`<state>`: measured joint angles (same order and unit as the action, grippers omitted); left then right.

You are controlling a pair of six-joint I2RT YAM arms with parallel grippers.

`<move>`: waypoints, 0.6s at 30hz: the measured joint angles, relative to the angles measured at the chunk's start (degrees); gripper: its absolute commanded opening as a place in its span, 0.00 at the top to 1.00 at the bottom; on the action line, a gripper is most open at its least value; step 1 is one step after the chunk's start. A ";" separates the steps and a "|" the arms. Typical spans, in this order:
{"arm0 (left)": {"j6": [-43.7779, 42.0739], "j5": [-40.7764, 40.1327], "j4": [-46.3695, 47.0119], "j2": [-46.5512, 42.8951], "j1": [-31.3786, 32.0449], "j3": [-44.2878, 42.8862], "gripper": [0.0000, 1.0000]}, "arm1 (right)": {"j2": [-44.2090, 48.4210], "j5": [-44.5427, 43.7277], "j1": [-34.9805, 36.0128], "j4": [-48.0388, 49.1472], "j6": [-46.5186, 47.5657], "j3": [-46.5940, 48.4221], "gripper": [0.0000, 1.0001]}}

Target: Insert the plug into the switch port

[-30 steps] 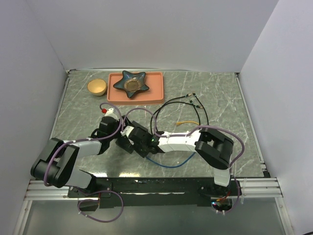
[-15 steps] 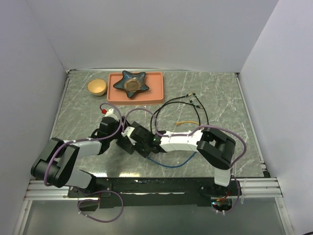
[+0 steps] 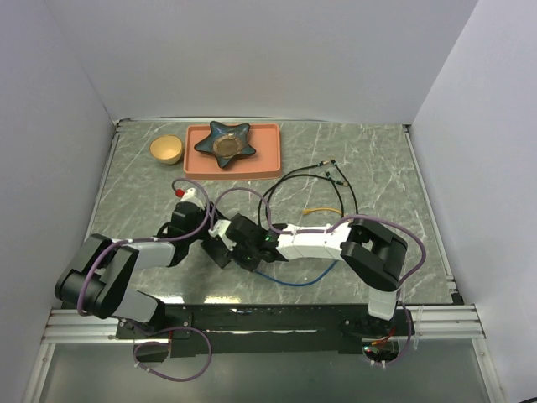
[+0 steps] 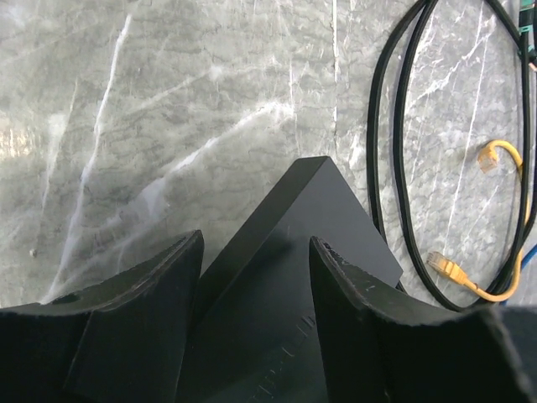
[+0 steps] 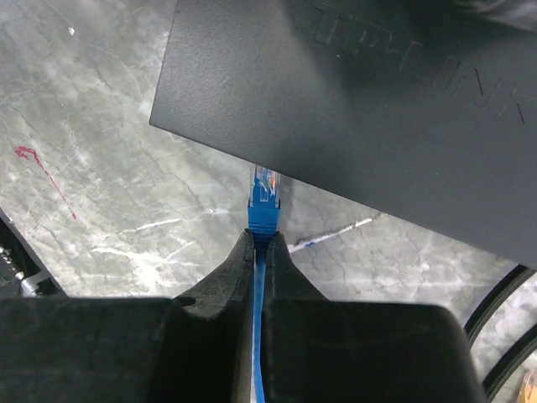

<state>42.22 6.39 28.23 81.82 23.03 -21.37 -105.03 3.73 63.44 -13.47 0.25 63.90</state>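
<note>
Near the tabletop's (image 3: 377, 168) near edge, the half-open left gripper (image 4: 256, 248) is straddling the switch port (image 4: 310, 210), apparently bracing it, while the right gripper (image 5: 255, 248), clamped just behind the plug (image 5: 263, 201), is presenting it to the box's edge.

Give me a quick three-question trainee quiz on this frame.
1. True or false: the right gripper is open and holds nothing.
2. What sits on the orange-pink tray? A) a star-shaped dish B) a mug C) a screwdriver
3. Fill in: the ___ gripper's fingers stand either side of the switch port.
Key: 1 false, it is shut on the blue cable just behind the plug. 2 A. 3 the left gripper.
</note>
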 measured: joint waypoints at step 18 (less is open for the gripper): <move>3.67 -1.36 -1.18 -5.53 1.09 4.07 0.39 | -0.22 -4.37 -0.20 -7.15 -9.05 3.23 1.00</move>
<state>45.89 5.04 27.05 76.29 24.12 -17.30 -105.25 -0.64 63.24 -20.62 -8.80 67.13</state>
